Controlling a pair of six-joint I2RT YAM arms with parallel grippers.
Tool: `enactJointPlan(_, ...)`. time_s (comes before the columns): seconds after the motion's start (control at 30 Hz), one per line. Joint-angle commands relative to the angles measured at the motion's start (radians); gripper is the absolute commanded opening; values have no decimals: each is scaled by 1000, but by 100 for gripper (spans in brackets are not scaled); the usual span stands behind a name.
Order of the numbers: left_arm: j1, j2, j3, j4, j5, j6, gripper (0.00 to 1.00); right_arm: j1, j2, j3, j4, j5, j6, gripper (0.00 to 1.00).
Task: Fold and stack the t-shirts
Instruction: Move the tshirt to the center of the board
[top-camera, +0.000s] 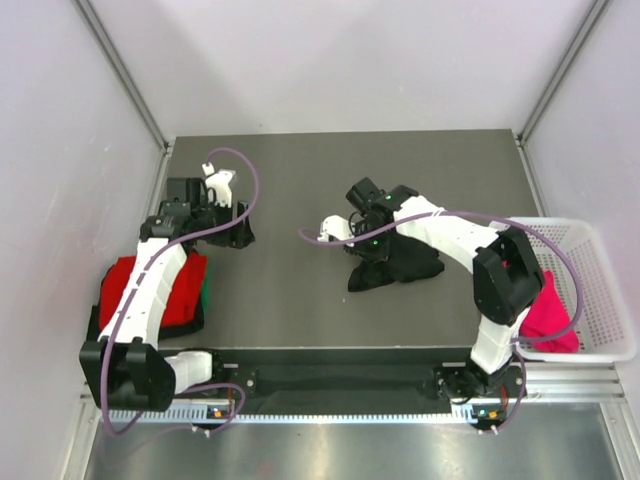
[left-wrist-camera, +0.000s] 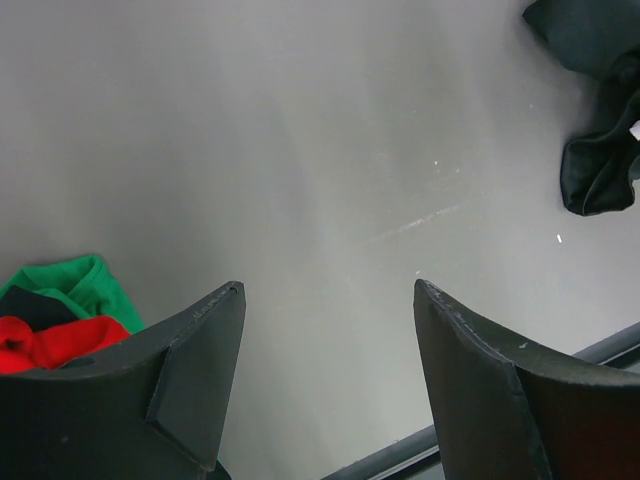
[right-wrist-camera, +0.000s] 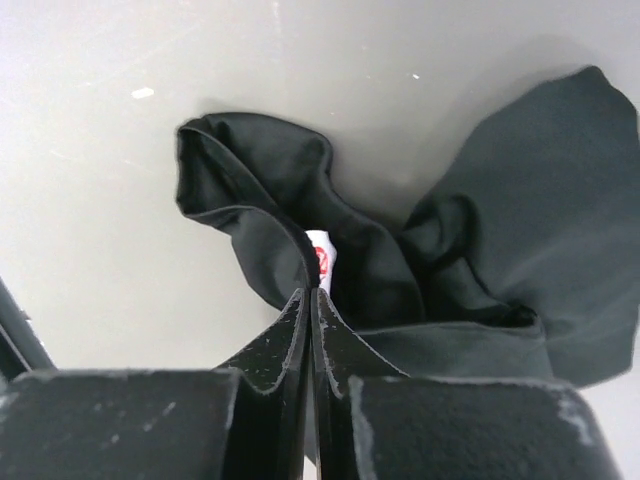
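A crumpled black t-shirt (top-camera: 408, 264) lies in a heap right of the table's middle. My right gripper (top-camera: 367, 250) is shut on its edge; in the right wrist view the jaws (right-wrist-camera: 310, 292) pinch the black cloth (right-wrist-camera: 500, 230) just below the white neck label (right-wrist-camera: 321, 254). A folded red t-shirt (top-camera: 172, 290) lies on a green one (top-camera: 205, 290) at the left edge. My left gripper (top-camera: 234, 232) is open and empty above bare table (left-wrist-camera: 328, 288); its view shows the green (left-wrist-camera: 85, 283) and red (left-wrist-camera: 50, 342) cloth at lower left. A magenta-pink t-shirt (top-camera: 548, 315) lies in the basket.
A white mesh basket (top-camera: 600, 290) stands off the table's right edge. The left arm reaches over the red and green stack. The black shirt also shows at the upper right of the left wrist view (left-wrist-camera: 598, 175). White walls enclose the table on three sides.
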Motion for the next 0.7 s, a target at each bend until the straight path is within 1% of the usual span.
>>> enactJointPlan(0.0,9,-36,-4,34,22,9,73,15,-39,56,24,50,1,0)
enactJointPlan(0.13,14,-43,-4,32,26,9,73,24,-127,97,55,109,-10,0)
enactJointPlan(0.23,18,-47,-10,34,32,9,73,30,-199,180,58,123,-24,0)
enactJointPlan(0.27,18,-47,-13,35,35,7,73,30,-210,211,32,126,-35,0)
enactJointPlan(0.3,21,-47,-15,39,38,6,73,29,-205,296,8,129,-38,0)
enactJointPlan(0.43,26,-43,-16,39,56,1,73,7,-224,354,21,152,-68,0)
enactJointPlan(0.5,26,-23,-9,40,98,9,74,6,-224,421,11,156,-73,0)
enactJointPlan(0.57,25,14,30,31,136,10,75,-20,-222,470,-9,129,-64,0)
enactJointPlan(0.63,25,101,97,6,174,13,73,-49,-218,443,-29,69,-70,1)
enactJointPlan(0.67,25,161,120,-18,208,12,73,-49,-212,373,-46,69,-84,5)
